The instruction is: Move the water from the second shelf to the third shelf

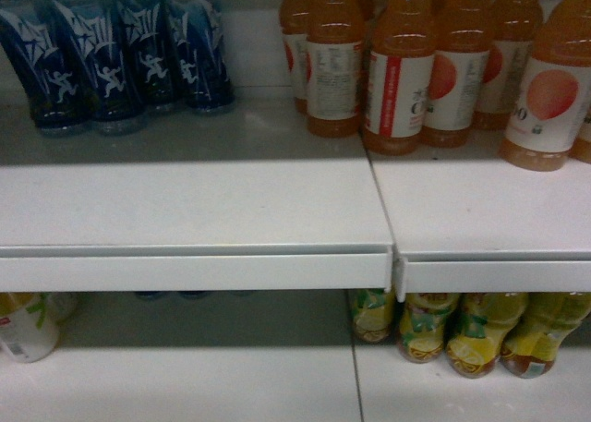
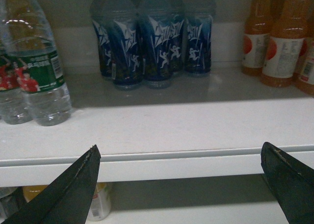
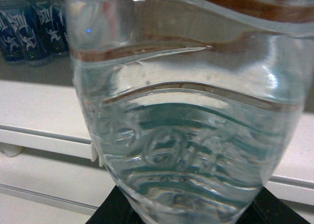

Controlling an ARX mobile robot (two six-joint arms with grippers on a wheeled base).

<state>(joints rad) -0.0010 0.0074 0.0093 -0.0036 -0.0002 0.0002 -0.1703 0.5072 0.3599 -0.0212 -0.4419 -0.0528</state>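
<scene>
A clear ribbed bottle of water (image 3: 181, 111) fills the right wrist view, very close to the camera. My right gripper (image 3: 196, 211) is shut on it, with a black finger on each side of its lower part; the label is out of frame. In the left wrist view, two more water bottles (image 2: 39, 72) with dark green labels showing red-shirted athletes stand at the far left of the white shelf (image 2: 162, 126). My left gripper (image 2: 181, 148) is open and empty in front of that shelf's front edge. Neither gripper shows in the head view.
Dark blue bottles (image 1: 111, 53) stand at the back left of the shelf (image 1: 194, 210) and orange juice bottles (image 1: 434, 62) at the right. On the shelf below are yellow drink bottles (image 1: 471, 334) at the right and a white bottle (image 1: 28, 325) at the left.
</scene>
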